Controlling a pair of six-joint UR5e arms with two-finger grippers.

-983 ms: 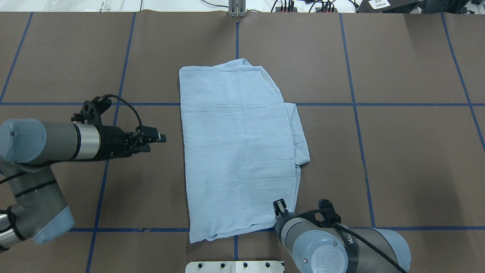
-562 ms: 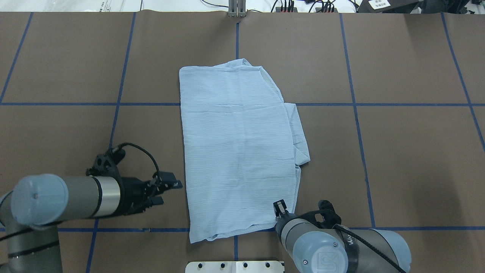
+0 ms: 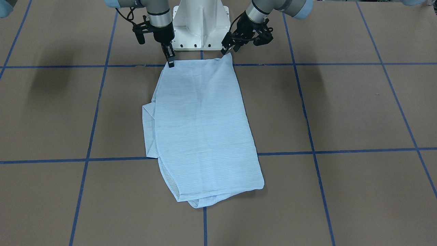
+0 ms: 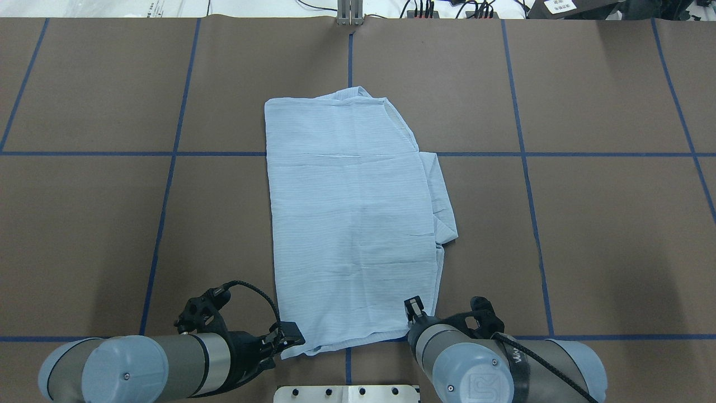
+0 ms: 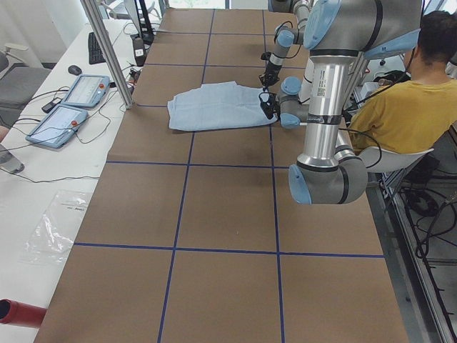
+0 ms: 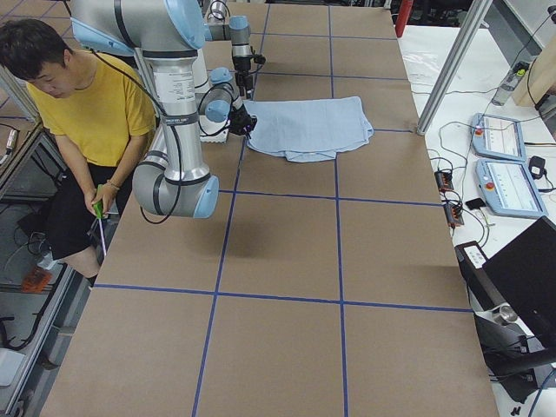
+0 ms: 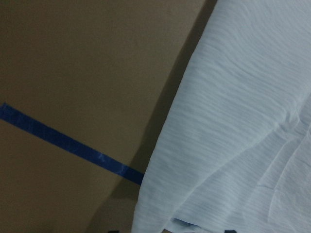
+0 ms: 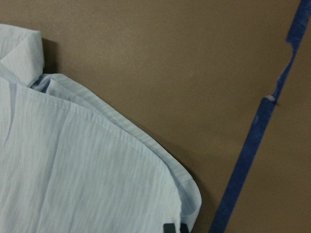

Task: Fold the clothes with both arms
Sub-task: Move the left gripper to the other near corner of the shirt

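Brown paper covers the counter (image 4: pixel 615 224), marked into large squares by blue tape lines (image 4: pixel 526 168). One white base (image 3: pixel 199 20) stands at the edge nearest the robot, just short of the shirt's near end, and two arms reach in on either side of it.

The left arm (image 4: pixel 168 364) lies low beside the shirt's near left corner. The left tool (image 4: pixel 291 339) is at that corner with its fingers spread apart. In the left wrist view two dark tips show at the bottom edge with the fabric between them, not closed on it. The right arm (image 4: pixel 503 369) comes in at the shirt's near right corner. The right tool (image 4: pixel 413 307) points down onto that corner, and its fingers are drawn close together, pinching the hem.

One light blue shirt (image 4: pixel 352 224) lies flat in the middle of the counter, folded into a long strip that runs away from the robot. A narrow flap of folded fabric sticks out along its right edge, and a small bunch of cloth peeks out at its far end.

Beyond the counter's far edge, two control tablets (image 5: pixel 71 107) rest on a white bench. One person (image 5: pixel 407 107) in a yellow top sits behind the robot.
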